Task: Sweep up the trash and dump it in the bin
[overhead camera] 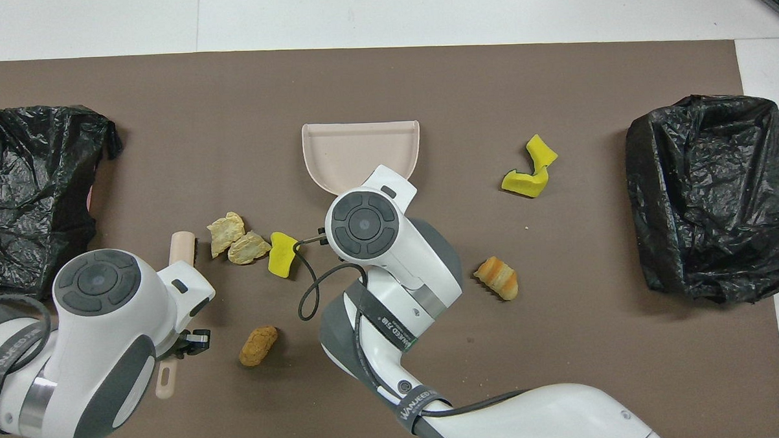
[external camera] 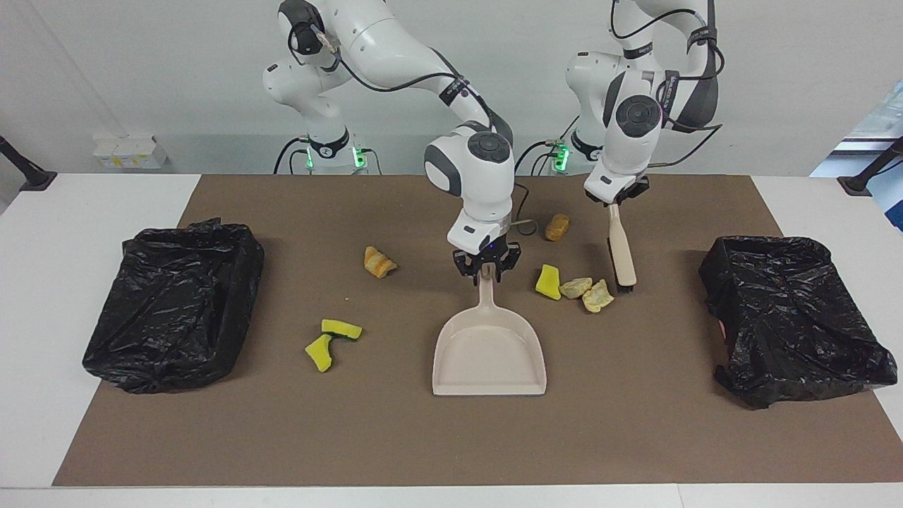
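Note:
The beige dustpan (external camera: 489,353) (overhead camera: 360,149) lies flat mid-mat, handle toward the robots. My right gripper (external camera: 485,271) is down at the handle's end, set around it. My left gripper (external camera: 612,202) is shut on the beige brush (external camera: 622,254) (overhead camera: 182,245), whose bristles are lifted off the mat. Beside the bristles, toward the dustpan, lie two tan lumps (external camera: 575,287) (external camera: 597,296) and a yellow sponge chunk (external camera: 548,282) (overhead camera: 281,262). More trash is scattered: a brown lump (external camera: 556,226), a bread-like piece (external camera: 379,262), and two yellow-green sponge pieces (external camera: 331,340).
Two bins lined with black bags stand on the brown mat, one at the right arm's end (external camera: 173,303) and one at the left arm's end (external camera: 797,317). The white table edge (external camera: 42,317) runs around the mat.

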{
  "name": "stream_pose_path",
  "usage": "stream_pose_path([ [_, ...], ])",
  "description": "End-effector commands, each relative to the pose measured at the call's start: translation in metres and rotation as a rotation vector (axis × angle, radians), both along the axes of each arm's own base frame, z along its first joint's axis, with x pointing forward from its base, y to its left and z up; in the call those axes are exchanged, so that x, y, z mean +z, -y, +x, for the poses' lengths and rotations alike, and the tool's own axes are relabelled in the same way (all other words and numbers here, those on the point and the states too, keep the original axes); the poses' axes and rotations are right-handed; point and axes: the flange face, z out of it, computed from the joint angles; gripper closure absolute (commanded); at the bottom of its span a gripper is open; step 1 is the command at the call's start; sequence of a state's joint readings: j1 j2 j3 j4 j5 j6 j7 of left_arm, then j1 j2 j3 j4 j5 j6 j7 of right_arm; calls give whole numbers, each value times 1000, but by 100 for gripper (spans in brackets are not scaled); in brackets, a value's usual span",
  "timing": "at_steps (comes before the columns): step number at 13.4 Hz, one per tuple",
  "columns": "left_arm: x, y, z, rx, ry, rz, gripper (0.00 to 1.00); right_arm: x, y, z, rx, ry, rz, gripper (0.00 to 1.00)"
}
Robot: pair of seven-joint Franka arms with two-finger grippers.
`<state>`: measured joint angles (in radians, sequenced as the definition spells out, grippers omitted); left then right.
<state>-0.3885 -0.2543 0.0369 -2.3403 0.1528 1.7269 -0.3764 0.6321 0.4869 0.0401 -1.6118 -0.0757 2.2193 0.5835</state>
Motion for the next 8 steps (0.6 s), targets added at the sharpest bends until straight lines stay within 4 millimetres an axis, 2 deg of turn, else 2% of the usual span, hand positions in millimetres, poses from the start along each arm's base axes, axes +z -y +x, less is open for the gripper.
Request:
stream_pose_path([
  [1,10,24,-29,130,40,58,100,-3,2,5,-13,31,-8,71],
  [2,11,33,-39,176,61,77,100,-6,2,3,-10,22,-15,82],
  [3,10,42,-51,237,78,89,100,-9,1,0,-4,15,-26,100],
  [5,10,59,-68,352,89,93,100,1,6,0,8,11,-37,100],
  [6,10,69,-81,398,77,105,100,13,11,2,11,18,-32,100],
  [8,10,85,-100,504,105,165,100,33,32,8,42,24,-35,100],
])
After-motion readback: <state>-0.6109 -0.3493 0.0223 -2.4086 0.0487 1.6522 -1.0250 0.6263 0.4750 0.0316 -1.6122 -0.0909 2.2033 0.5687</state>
